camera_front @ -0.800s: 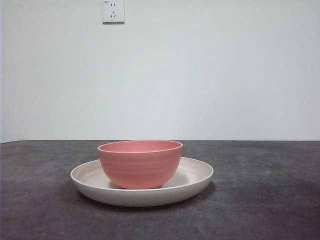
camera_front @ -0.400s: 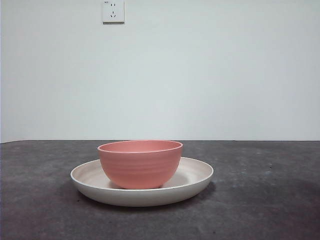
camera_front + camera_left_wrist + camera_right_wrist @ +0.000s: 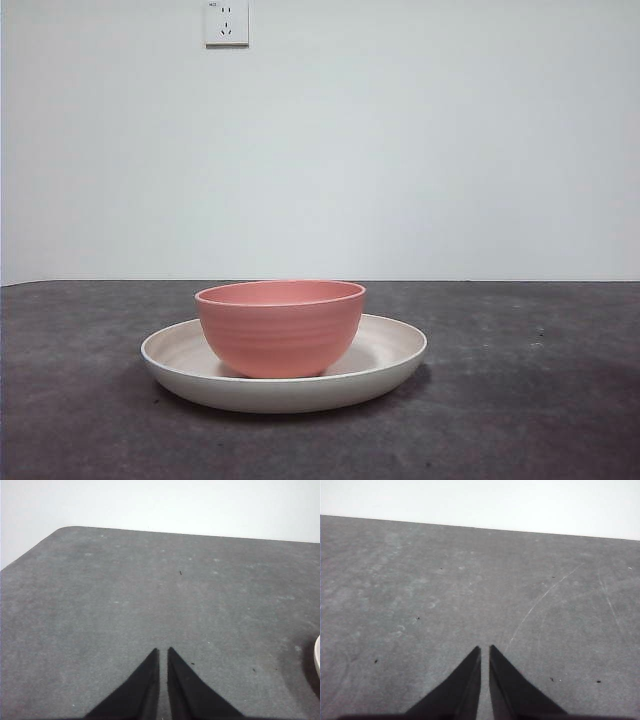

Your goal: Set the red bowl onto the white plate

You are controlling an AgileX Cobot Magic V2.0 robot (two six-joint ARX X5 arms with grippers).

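Note:
The red bowl [image 3: 281,327] stands upright inside the white plate [image 3: 395,352] at the middle of the dark table in the front view. No arm shows in the front view. My left gripper [image 3: 162,652] is shut and empty over bare table; a sliver of the white plate's rim [image 3: 317,656] shows at the edge of its view. My right gripper [image 3: 485,650] is shut and empty over bare table, with neither bowl nor plate in its view.
The dark grey table top [image 3: 530,400] runs to a white wall. A wall socket [image 3: 226,22] sits high on that wall. The table's rounded far corner [image 3: 65,529] shows in the left wrist view.

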